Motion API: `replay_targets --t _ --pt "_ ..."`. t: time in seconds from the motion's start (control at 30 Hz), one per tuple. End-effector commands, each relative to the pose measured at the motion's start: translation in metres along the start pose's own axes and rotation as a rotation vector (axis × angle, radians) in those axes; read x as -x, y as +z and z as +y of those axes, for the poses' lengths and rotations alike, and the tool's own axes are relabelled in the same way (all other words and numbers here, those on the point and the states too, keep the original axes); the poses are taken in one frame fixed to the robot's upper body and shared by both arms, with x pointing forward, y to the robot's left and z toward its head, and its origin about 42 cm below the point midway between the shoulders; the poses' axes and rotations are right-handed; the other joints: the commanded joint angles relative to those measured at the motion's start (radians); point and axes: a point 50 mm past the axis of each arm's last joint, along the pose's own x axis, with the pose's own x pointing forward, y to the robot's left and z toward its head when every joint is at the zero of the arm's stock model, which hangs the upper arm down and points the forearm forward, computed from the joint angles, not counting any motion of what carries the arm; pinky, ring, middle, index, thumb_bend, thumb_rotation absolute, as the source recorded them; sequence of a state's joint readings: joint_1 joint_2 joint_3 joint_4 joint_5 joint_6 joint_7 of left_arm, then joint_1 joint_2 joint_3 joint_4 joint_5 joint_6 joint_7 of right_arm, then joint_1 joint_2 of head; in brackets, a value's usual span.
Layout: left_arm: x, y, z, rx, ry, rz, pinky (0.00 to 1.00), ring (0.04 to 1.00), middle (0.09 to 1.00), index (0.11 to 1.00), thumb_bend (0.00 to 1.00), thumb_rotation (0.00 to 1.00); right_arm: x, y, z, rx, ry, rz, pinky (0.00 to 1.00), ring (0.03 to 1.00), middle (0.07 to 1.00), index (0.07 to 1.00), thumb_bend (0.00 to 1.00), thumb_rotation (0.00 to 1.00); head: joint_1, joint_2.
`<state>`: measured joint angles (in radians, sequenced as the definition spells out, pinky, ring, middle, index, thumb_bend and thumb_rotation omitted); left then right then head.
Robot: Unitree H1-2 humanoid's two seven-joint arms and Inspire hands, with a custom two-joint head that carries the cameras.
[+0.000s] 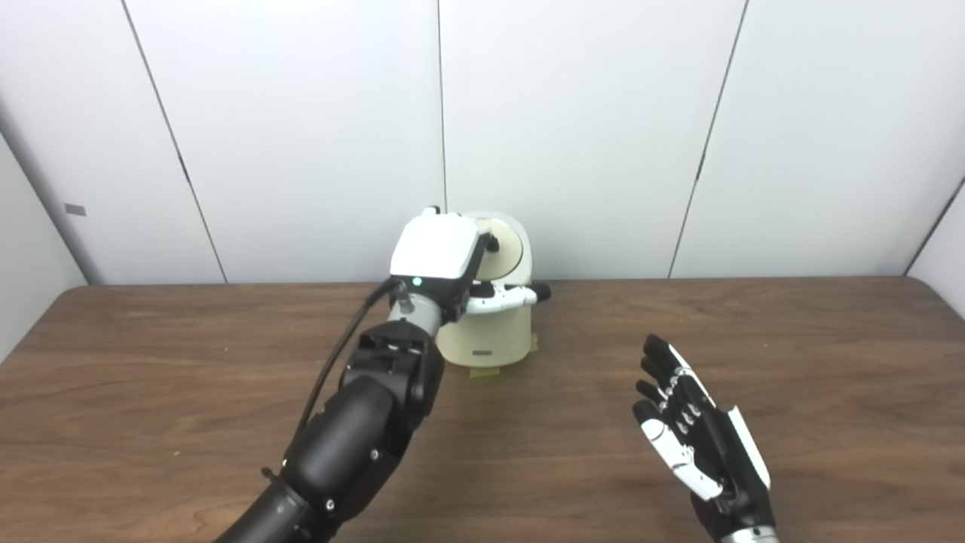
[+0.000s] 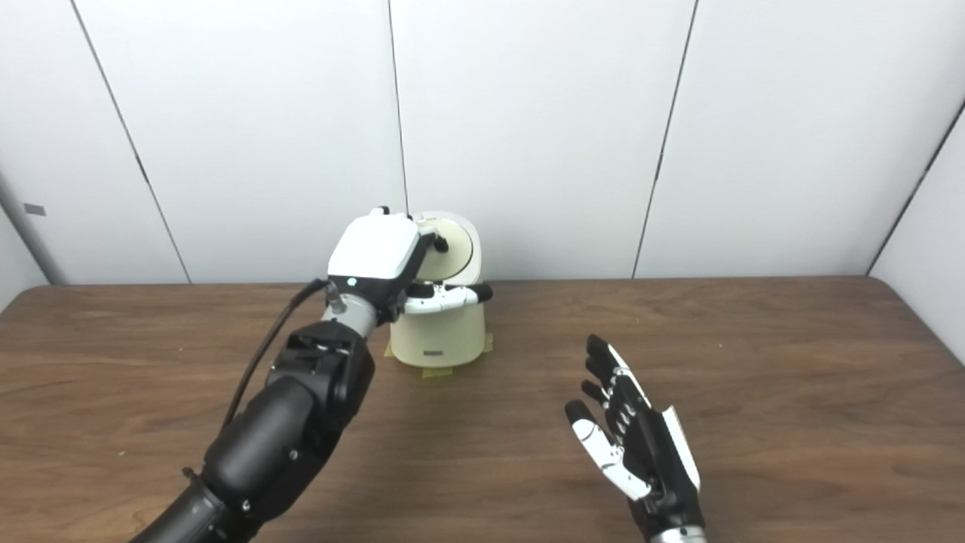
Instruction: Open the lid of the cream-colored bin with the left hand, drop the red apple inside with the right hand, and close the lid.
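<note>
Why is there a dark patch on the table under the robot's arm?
Left eye view: the left hand and its arm block overhead light, casting a soft shadow on the table beside the bin. Right eye view: same shadow; picture slightly soft.

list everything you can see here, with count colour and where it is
bin: one, cream-colored, at the far middle of the table, close to the wall
lid: one, cream-colored, lying closed on top of the bin
tape: yellowish pieces under the bin's base; count unclear
table: one, dark brown wood grain, fills the lower half of the view
wall: white panels with dark seams, behind the table
apple: none visible
left hand: one, white and black, at the bin's rim and lid; grip cannot be told
right hand: one, black and white, open, holding nothing, above the table right of the bin
</note>
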<state>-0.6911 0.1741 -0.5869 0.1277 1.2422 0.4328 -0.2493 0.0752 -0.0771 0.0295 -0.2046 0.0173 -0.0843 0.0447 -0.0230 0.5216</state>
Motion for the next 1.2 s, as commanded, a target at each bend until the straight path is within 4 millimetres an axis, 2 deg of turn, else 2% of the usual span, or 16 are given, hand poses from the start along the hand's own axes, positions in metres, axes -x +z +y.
replay_targets --t 0.0,0.1,0.17,0.27,0.5,0.63,0.77,0.83,0.9,0.97,1.17 --pt "-0.001 -0.003 -0.017 -0.144 -0.024 0.001 1.00 0.910 0.794 0.771 0.74 0.96 -0.008 0.014 0.000 -0.003 0.005 -0.085 0.89 0.946 0.952 0.924 0.17 0.49 -0.003 0.002" --pt "0.001 -0.004 -0.042 -0.227 -0.054 -0.011 1.00 0.902 0.799 0.769 0.75 0.92 -0.008 0.013 0.001 -0.003 0.004 -0.087 0.89 0.940 0.948 0.915 0.18 0.52 -0.004 0.001" --pt "0.003 -0.005 -0.056 -0.247 -0.078 -0.020 1.00 0.889 0.794 0.771 0.75 0.93 -0.009 0.013 0.001 -0.005 0.001 -0.088 0.89 0.938 0.948 0.915 0.19 0.52 -0.005 0.000" --pt "0.006 -0.006 -0.064 -0.251 -0.105 -0.021 1.00 0.876 0.792 0.773 0.74 0.95 -0.009 0.013 0.001 -0.007 0.003 -0.088 0.89 0.939 0.951 0.919 0.19 0.52 -0.005 -0.001" --pt "0.009 -0.007 -0.068 -0.238 -0.091 -0.030 1.00 0.864 0.784 0.770 0.74 0.96 -0.009 0.013 0.002 0.002 -0.009 -0.088 0.88 0.932 0.942 0.911 0.20 0.52 -0.004 0.002" --pt "0.012 -0.006 -0.062 -0.171 0.037 -0.069 1.00 0.827 0.750 0.726 0.71 0.96 -0.008 0.013 0.002 -0.009 -0.014 -0.080 0.89 0.938 0.945 0.912 0.21 0.51 -0.004 0.003" --pt "0.015 -0.004 -0.056 -0.107 0.184 -0.109 1.00 0.764 0.667 0.660 0.67 0.92 -0.008 0.013 0.002 -0.012 -0.020 -0.080 0.88 0.939 0.943 0.912 0.18 0.48 -0.002 0.003" --pt "0.017 -0.001 -0.052 -0.068 0.223 -0.128 1.00 0.754 0.693 0.718 0.64 0.88 -0.009 0.012 0.001 -0.012 -0.018 -0.081 0.88 0.941 0.946 0.916 0.19 0.47 -0.003 0.001" --pt "0.020 0.003 -0.049 -0.024 0.225 -0.139 1.00 0.852 0.854 0.877 0.63 0.87 -0.008 0.012 0.001 -0.007 -0.017 -0.079 0.89 0.942 0.949 0.921 0.20 0.49 -0.003 0.001" --pt "0.022 0.007 -0.047 0.011 0.217 -0.140 1.00 0.959 0.962 0.968 0.64 0.85 -0.008 0.012 0.001 -0.005 -0.014 -0.079 0.89 0.944 0.952 0.926 0.21 0.51 -0.003 0.001" --pt "0.022 0.011 -0.046 0.036 0.215 -0.118 1.00 1.000 1.000 1.000 0.64 0.83 -0.009 0.011 0.002 -0.010 -0.017 -0.071 0.90 0.944 0.953 0.926 0.23 0.53 -0.004 -0.003"
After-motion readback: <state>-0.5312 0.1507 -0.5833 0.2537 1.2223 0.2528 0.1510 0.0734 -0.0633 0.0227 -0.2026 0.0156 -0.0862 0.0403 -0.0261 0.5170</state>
